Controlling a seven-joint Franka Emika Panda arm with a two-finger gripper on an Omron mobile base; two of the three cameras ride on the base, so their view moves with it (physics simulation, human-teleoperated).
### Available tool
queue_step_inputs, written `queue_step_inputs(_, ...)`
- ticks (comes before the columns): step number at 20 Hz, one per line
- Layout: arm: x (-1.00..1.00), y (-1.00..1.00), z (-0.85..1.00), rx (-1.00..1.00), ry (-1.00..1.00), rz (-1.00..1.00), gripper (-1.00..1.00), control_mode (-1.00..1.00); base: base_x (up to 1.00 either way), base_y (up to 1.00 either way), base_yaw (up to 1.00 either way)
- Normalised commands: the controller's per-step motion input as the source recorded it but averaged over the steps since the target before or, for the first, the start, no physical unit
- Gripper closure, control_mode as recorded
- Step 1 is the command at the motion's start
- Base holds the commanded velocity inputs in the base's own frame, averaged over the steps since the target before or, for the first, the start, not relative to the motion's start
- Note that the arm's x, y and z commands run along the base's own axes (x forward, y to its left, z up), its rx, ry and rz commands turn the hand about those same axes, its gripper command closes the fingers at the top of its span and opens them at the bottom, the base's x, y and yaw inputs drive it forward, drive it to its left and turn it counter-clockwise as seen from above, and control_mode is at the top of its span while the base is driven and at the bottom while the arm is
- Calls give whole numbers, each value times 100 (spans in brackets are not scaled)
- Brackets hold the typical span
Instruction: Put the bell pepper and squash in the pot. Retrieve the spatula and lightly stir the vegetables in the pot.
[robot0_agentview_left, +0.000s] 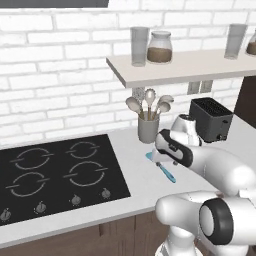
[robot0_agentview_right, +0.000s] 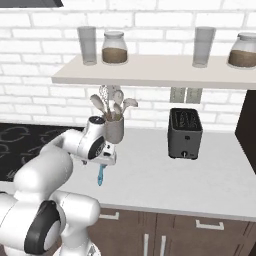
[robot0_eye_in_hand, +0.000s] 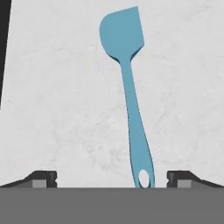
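The blue spatula (robot0_eye_in_hand: 131, 96) lies flat on the pale counter, its blade far from the hand and its handle end with the hole between my fingertips. It is seen too as the spatula (robot0_agentview_left: 168, 173) right of the stove and the spatula (robot0_agentview_right: 101, 175) under the hand. My gripper (robot0_eye_in_hand: 111, 177) hangs just above the handle end, open, with nothing between its fingers (robot0_eye_in_hand: 43, 177). In the right base view the gripper (robot0_agentview_right: 107, 161) points down at the counter. The bell pepper, the squash and the pot are out of view.
A grey utensil cup (robot0_agentview_left: 148, 128) with metal spoons stands just behind the spatula. A black toaster (robot0_agentview_left: 211, 119) sits to the right, and the black stove (robot0_agentview_left: 55, 170) to the left. A shelf (robot0_agentview_left: 185, 67) with jars and glasses overhangs the counter.
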Motion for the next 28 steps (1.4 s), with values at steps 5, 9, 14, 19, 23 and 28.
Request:
queue_step_inputs(5,3,-12,-29,-8,0,0,-100,-100,0,0,0)
queue_step_inputs(9,0,-8,-5,0,1,0,-100,-100,0,0,0)
queue_step_inputs(14,0,-13,-23,0,5,0,-100,-100,0,0,0)
queue_step_inputs(19,0,-23,-20,0,8,0,-100,-100,0,0,0)
queue_step_inputs(23,-1,-15,-14,0,5,0,-100,-100,0,0,0)
queue_step_inputs(28,-2,0,-17,0,1,1,-100,-100,0,0,0)
